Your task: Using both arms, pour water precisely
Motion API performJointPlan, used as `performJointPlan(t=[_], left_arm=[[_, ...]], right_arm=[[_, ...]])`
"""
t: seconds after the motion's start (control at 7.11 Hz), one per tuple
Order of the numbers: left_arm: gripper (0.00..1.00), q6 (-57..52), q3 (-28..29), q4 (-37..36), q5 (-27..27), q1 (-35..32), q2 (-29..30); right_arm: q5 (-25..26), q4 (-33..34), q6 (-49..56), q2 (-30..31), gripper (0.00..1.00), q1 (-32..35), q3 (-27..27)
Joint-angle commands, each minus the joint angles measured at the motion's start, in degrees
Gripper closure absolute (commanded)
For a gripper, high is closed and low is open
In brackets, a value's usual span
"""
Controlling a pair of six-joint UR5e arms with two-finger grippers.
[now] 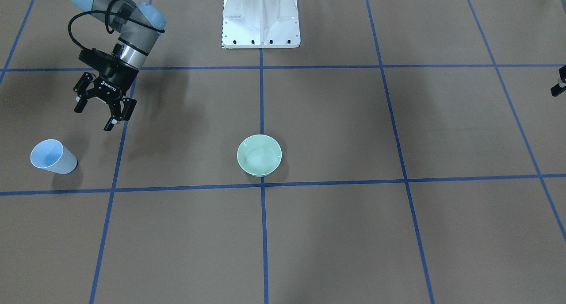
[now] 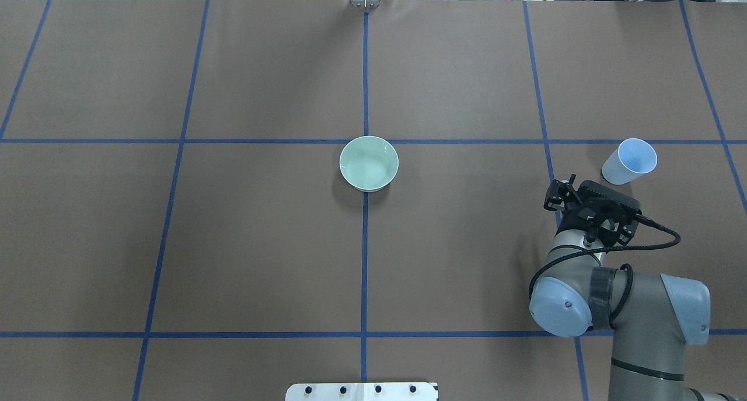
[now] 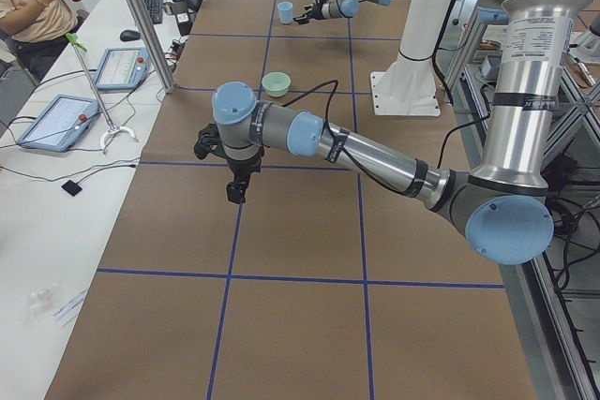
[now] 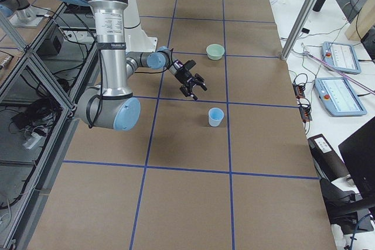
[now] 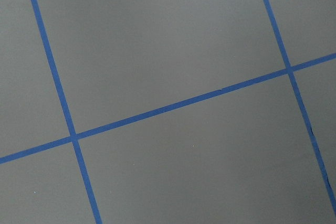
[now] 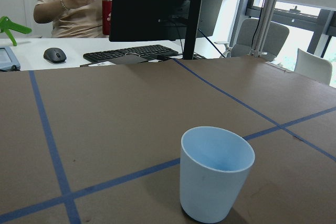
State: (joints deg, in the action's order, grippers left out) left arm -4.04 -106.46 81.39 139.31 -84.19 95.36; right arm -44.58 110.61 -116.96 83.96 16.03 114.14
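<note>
A light blue cup [image 1: 53, 157] stands upright near the table's right end; it also shows in the overhead view [image 2: 629, 161] and in the right wrist view [image 6: 215, 171]. A pale green bowl [image 1: 259, 155] sits at the table's middle on the centre tape line [image 2: 369, 163]. My right gripper [image 1: 93, 118] is open and empty, held above the table a short way from the cup on the robot's side [image 2: 589, 205]. My left gripper [image 3: 225, 168] hovers over bare table at the left end, fingers apart and empty; only a sliver of it shows in the front-facing view [image 1: 559, 83].
The white pedestal [image 1: 261, 18] stands at the robot's side of the table's middle. Blue tape lines [image 5: 173, 104] grid the brown table. Operators, tablets [image 3: 56, 122] and a keyboard sit on a white bench beyond the far edge.
</note>
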Motion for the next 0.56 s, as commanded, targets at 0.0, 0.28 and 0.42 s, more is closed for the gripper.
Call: performJointPlan(t=[0.0,0.28,0.42], left_arm=[[0.00,0.0,-0.1,0.0,0.0,0.1,0.0],[0.00,0.1,-0.2,0.0,0.0,0.1,0.0],[0.00,0.1,-0.2,0.0,0.0,0.1,0.0]], right_arm=[[-3.2,0.1,8.8,-2.7,0.00,2.2,0.8],[-9.3,-0.7,21.5,-3.5,0.00,6.7,5.3],[-12.9,-0.7,27.7,-5.4,0.00,10.0,5.8]])
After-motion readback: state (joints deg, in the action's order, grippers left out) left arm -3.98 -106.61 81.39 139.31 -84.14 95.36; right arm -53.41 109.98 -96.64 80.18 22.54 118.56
